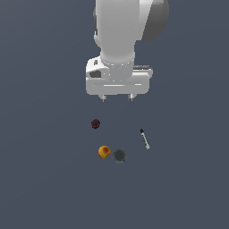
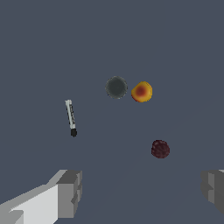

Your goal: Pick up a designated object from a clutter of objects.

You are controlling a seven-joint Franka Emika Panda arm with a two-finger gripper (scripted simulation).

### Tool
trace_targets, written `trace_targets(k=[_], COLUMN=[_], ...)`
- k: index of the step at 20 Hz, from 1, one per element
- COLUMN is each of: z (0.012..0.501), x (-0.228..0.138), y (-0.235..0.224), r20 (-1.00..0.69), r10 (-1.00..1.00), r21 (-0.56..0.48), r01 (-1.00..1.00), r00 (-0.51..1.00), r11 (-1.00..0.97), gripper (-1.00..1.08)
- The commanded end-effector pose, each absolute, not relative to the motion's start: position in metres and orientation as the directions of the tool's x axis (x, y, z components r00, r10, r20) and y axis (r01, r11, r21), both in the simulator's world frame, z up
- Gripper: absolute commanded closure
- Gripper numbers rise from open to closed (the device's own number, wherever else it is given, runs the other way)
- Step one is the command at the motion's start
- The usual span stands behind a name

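In the exterior view, the dark red berry [image 1: 95,124] lies left of centre, below the gripper [image 1: 117,97], whose fingers stand apart and hold nothing. Lower, the orange-yellow ball [image 1: 104,152] sits just beside the dark grey disc [image 1: 119,155], on its left. Right of centre lies the thin black-and-white stick [image 1: 144,138], well apart from the ball.
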State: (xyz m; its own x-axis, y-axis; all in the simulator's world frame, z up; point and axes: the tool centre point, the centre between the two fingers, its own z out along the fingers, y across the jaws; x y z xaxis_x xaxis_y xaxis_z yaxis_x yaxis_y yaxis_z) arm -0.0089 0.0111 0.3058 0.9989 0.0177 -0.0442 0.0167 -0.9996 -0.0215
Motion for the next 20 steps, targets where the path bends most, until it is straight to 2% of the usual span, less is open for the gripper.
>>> trace_targets(k=[1,20], z=[0.306,0.291], x=[-0.009,0.002], y=[0.011,-0.003], r20=[-0.044,-0.045], r10=[0.018,-0.038], r21=[-0.021,-0.008], r01=[0.017,-0.039], r00=[0.999,0.998], r11=[-1.000,-0.999], gripper=[-0.92,-0.92])
